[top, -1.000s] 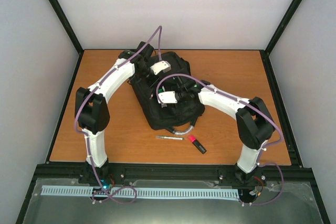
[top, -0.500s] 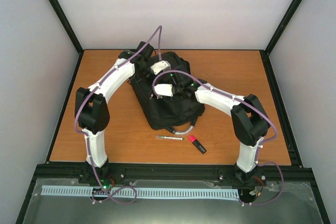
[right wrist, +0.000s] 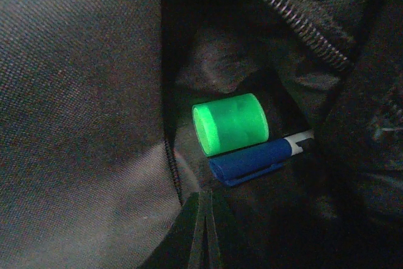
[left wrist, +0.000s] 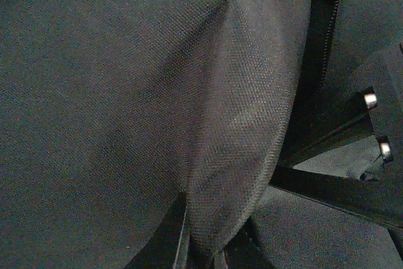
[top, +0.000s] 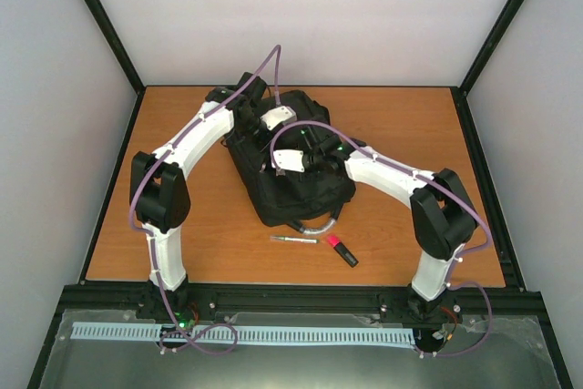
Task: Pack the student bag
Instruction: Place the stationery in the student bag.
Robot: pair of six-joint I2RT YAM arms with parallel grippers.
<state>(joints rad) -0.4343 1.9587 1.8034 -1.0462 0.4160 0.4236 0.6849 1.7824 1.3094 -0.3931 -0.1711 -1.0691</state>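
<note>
The student bag (top: pixel 301 184), a black backpack, lies mid-table with a pocket held open. My left gripper (left wrist: pixel 211 255) is shut on a fold of the bag's fabric (left wrist: pixel 245 124) and holds it up; from above, the left gripper (top: pixel 271 127) is at the bag's far end. My right gripper (right wrist: pixel 204 222) is shut with nothing in it, at the pocket's mouth, and shows from above as the right gripper (top: pixel 278 166) over the bag's middle. Inside the pocket lie a green cylindrical cap (right wrist: pixel 231 123) and a blue pen (right wrist: pixel 252 159), side by side just beyond the right fingertips.
A thin silver pen (top: pixel 293 239) and a red-and-black highlighter (top: pixel 342 250) lie on the wooden table (top: pixel 410 134) near the bag's grey loop handle (top: pixel 319 222). The pocket's zipper teeth (right wrist: pixel 302 23) run along the opening's upper right. Black frame posts edge the table.
My right gripper has closed its jaws and shifted slightly over the bag's middle. The left gripper has kept its hold on the fabric, unmoved.
</note>
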